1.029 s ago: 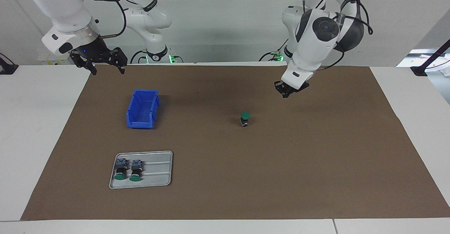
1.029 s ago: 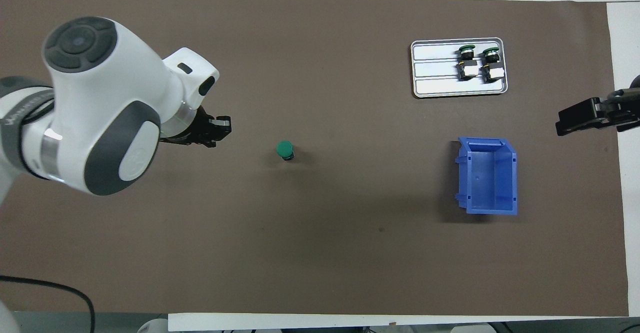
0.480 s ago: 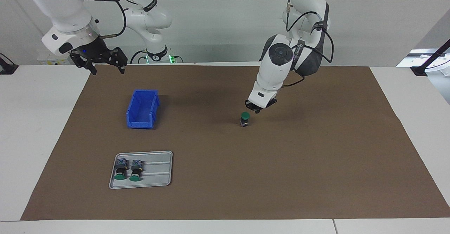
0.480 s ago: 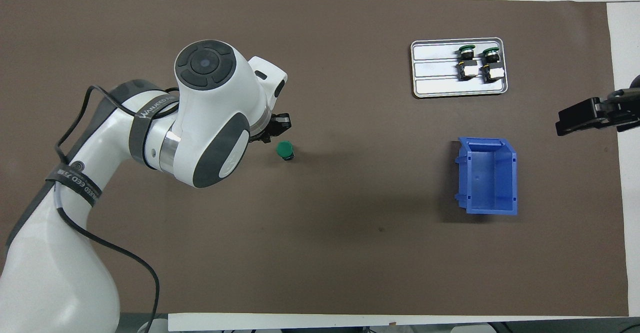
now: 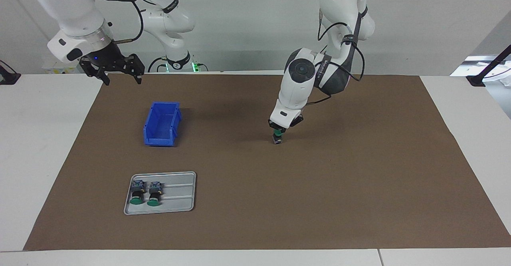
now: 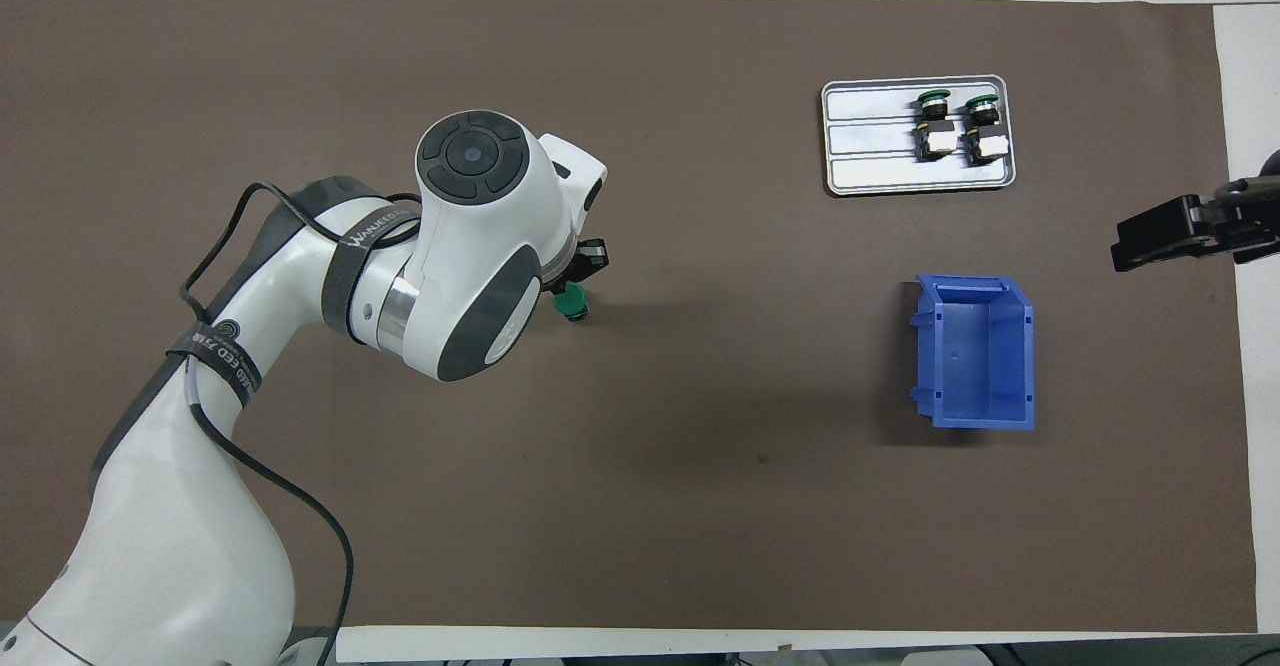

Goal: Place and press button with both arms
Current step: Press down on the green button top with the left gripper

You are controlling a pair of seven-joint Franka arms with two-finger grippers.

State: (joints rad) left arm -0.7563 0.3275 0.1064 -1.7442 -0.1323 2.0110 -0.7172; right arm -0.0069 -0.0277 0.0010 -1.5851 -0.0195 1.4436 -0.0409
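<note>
Blue bin (image 5: 161, 123) sits empty; the tray (image 5: 181, 194) holds two spare buttons (image 5: 145, 193). Left gripper (image 5: 279, 130) is down on the button (image 5: 277, 137) – can't tell its fingers. Right gripper (image 5: 116, 71) waits, spread, over the table edge.

The button (image 5: 277, 137) stands upright on the brown mat (image 5: 255, 226) near the table's middle, green cap up, black body and blue-grey end below. The left arm (image 5: 307, 74) bends down over it, and its gripper (image 5: 278, 130) sits on the cap, seemingly touching. The right arm (image 5: 76, 14) waits, its gripper (image 5: 119, 74) raised over the mat's edge.
</note>
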